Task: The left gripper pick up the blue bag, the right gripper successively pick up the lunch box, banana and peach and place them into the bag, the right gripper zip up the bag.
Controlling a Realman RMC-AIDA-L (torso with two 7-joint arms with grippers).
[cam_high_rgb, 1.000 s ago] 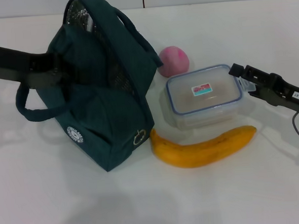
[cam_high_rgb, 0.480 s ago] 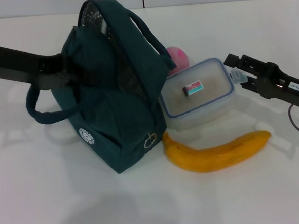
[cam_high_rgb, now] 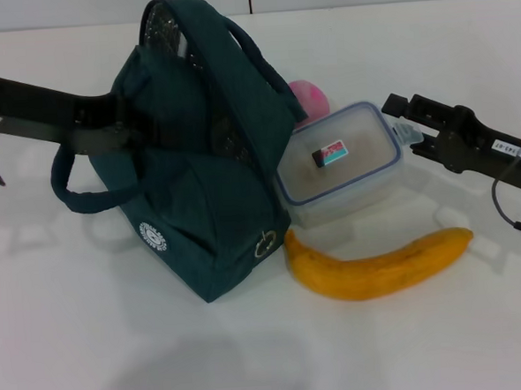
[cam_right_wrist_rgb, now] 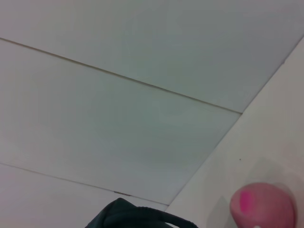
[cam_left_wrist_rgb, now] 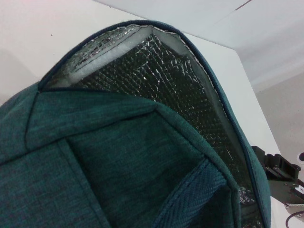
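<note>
Light: bright, from above.
Shadows: soft grey on the table (cam_high_rgb: 253, 355) near its front edge.
Blur: peach (cam_right_wrist_rgb: 262, 205) looks fuzzy.

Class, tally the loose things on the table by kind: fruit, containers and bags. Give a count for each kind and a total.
Fruit: 2, banana and peach
Containers: 1, lunch box
Bags: 1, blue bag
Total: 4

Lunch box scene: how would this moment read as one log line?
left claw: at blue bag, open-topped | right claw: closing on tilted lunch box | banana, peach: on table
</note>
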